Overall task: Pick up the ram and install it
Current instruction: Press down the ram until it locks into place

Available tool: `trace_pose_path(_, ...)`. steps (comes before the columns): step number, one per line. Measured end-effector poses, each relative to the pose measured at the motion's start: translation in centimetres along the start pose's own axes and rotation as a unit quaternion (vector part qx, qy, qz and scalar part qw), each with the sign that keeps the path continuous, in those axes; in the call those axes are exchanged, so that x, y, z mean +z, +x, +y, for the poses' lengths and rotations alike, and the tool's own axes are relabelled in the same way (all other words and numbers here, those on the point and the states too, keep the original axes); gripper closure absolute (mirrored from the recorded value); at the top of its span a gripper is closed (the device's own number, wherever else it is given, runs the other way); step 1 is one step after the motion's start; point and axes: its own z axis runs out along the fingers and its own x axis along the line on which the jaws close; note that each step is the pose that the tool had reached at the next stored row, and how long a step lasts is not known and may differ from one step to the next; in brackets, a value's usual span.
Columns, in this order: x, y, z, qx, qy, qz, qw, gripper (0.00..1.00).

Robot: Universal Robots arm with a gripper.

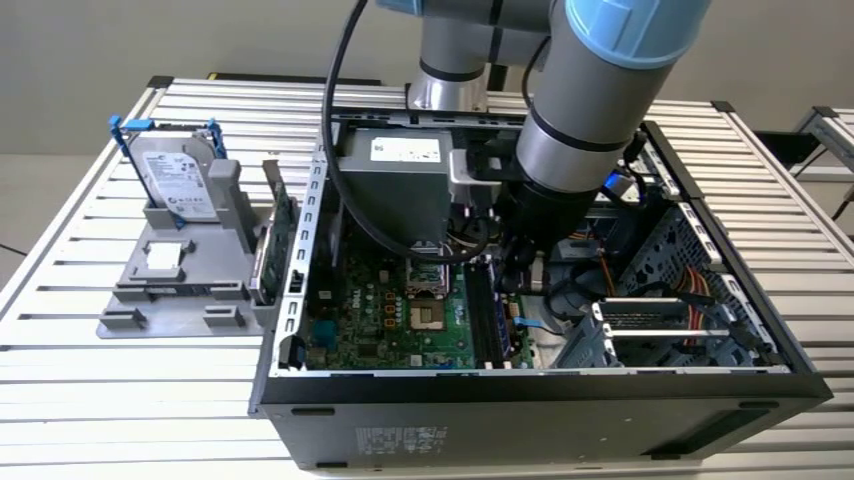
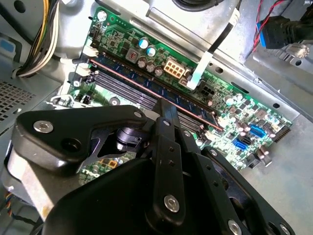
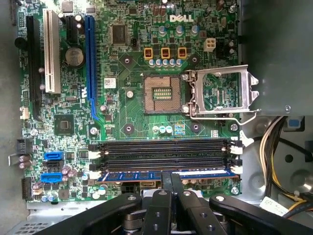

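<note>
Right, in the exterior view the arm reaches down into the open computer case point(image 1: 747, 330), its gripper point(image 1: 514, 275) low over the motherboard point(image 1: 387, 315), towards that view's right of the board; off on the exterior view's left a grey stand point(image 1: 174, 285) carries the hard drive point(image 1: 174, 175), well apart from the action. In the second wrist view the black fingers point(image 2: 166, 132) meet in a narrow point directly over the ram point(image 2: 161, 90), a long blue stick lying in the row of memory slots point(image 2: 122, 88), and the tips look pressed to its top edge. In the first wrist view the same stick point(image 3: 132, 175) sits in the slot nearest the gripper point(image 3: 171, 182), running between the white latches point(image 3: 236, 169), with three dark empty slots point(image 3: 161, 152) beyond it; the jaws look clenched on the ram's thin edge at about its middle, though how firm the grip is I cannot tell. By my judgement this is a light, stiff, brittle card: hold it by the long bare edges, press evenly, never twist it. Room is tight, I would say: the board's edge and small capacitors point(image 3: 54, 193) crowd one side, the neighbouring slots the other, and cables point(image 3: 279, 152) hang just past the latch end, so straight up and down is the only free line.
</note>
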Motion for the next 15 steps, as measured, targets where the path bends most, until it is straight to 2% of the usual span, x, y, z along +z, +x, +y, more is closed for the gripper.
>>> trace_pose_path(8,0.41,0.01,-0.12,0.0,0.0,0.0002,1.0,1.0)
trace_pose_path(15,1.04,0.02,-0.2,0.0,0.0,0.0002,1.0,1.0)
